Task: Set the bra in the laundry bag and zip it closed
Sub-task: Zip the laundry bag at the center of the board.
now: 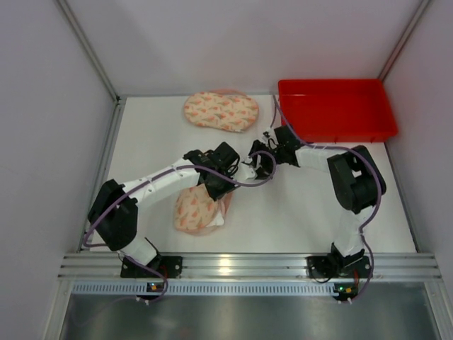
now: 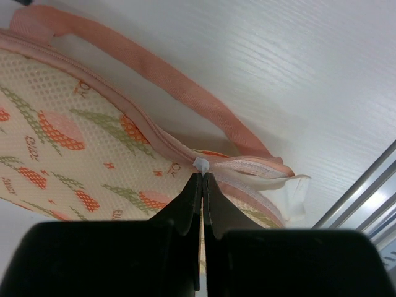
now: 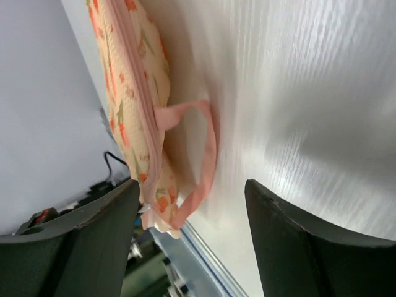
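Two patterned mesh bags lie on the table (image 1: 297,205): the near bag (image 2: 74,142) sits at the left, where the left gripper (image 2: 202,179) has its fingers pressed together, pinching the small white zipper pull (image 2: 201,164) at the end by the pink loop (image 3: 210,142), and the far bag (image 1: 221,111) lies at the back edge. Right of the near bag the right gripper (image 3: 189,192) hangs with fingers spread, holding nothing, and a red bin (image 1: 333,131) sits far right.
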{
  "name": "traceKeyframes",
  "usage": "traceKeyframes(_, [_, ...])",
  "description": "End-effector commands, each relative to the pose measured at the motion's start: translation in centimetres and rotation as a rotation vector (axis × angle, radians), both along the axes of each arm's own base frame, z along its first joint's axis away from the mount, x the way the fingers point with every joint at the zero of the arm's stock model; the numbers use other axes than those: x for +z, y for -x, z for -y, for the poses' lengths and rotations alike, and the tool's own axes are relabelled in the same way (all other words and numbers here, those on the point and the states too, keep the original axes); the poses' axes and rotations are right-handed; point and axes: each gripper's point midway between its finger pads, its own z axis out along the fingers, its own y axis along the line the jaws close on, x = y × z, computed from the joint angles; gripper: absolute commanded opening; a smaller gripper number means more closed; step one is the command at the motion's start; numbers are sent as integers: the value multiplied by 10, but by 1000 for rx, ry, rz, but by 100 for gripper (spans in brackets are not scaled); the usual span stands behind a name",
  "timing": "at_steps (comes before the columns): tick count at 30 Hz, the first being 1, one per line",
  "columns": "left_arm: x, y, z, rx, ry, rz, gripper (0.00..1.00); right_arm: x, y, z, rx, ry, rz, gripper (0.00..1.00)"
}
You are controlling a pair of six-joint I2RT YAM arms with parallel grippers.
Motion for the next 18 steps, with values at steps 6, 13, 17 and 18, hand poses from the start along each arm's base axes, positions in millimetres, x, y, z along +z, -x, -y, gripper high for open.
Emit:
traceKeyframes(6, [30,-23,21,-112,90,81,0,38,32,-31,-15,-156,-4,68])
traceKeyframes(13, [39,-24,28,-164,122,95,0,23,38,-71,49,-198,-75,63])
traceKeyframes(17, [36,-22,26,-166,114,89,0,23,40,-79,60,-235,-102,41])
traceKeyframes(18, [35,-21,26,-167,116,83,0,22,41,-81,64,-233,-103,30])
